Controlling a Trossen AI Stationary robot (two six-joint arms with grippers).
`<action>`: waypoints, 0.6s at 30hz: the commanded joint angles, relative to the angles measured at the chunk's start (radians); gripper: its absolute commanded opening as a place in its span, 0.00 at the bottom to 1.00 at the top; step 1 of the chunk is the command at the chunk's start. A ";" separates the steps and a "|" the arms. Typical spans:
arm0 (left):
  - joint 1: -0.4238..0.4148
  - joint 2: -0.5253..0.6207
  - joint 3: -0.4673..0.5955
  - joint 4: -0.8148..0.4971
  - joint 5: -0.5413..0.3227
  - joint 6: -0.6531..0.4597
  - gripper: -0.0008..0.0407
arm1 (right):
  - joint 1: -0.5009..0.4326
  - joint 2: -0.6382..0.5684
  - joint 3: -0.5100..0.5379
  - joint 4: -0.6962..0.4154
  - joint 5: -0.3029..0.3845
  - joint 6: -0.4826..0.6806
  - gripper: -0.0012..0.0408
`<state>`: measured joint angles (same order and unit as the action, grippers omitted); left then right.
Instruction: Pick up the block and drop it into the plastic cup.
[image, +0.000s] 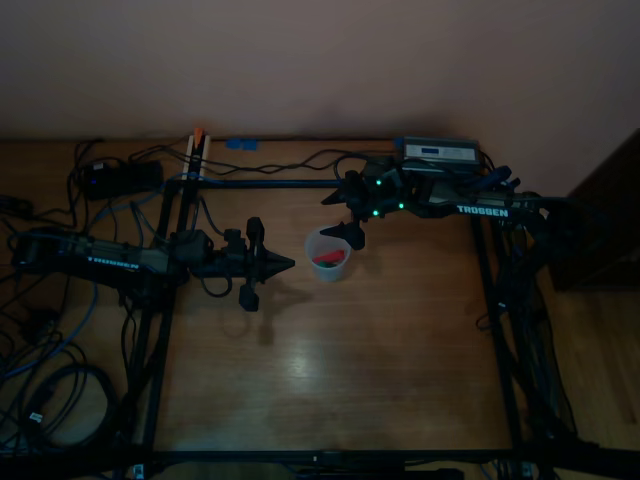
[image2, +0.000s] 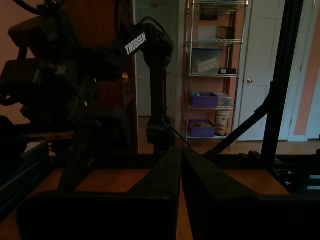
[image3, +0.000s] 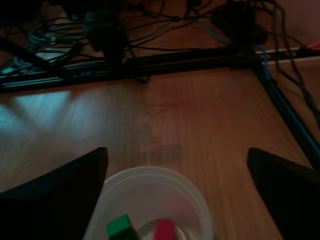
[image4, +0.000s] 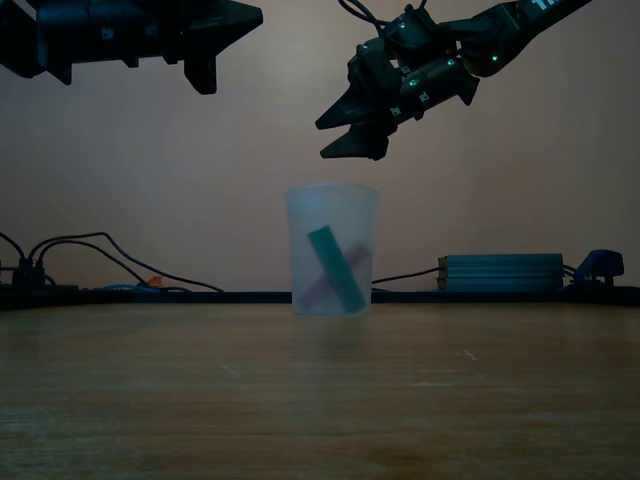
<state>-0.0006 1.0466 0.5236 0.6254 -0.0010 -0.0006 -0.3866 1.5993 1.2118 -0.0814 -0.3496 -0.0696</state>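
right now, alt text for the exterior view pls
A translucent plastic cup stands upright on a wooden table, holding a red piece and a green piece crossed inside. The open right gripper hangs just above its rim.

A wooden table (image: 330, 360) fills the middle of the top view, bounded by a black metal frame (image: 500, 330). At about 9 o'clock, tangled cables (image: 45, 370) lie beside it. A grey box (image: 438, 151) sits near 1 o'clock, against the pinkish wall (image: 320, 60). The left wrist view shows a wire shelf rack (image2: 215, 75) holding purple bins (image2: 204, 100), with a white door (image2: 260, 70) just beside it.
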 joint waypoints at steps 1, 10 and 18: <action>0.000 0.000 0.000 0.000 0.000 0.000 0.02 | 0.000 -0.010 -0.001 -0.010 0.002 0.004 0.96; 0.000 0.000 0.000 0.000 0.000 0.000 0.02 | -0.006 -0.159 -0.069 -0.020 0.002 -0.002 0.59; 0.000 0.000 0.000 0.001 0.000 0.000 0.02 | -0.007 -0.407 -0.312 0.079 0.001 -0.005 0.05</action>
<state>-0.0002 1.0466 0.5240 0.6254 -0.0010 -0.0006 -0.3943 1.2243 0.9382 -0.0238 -0.3481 -0.0753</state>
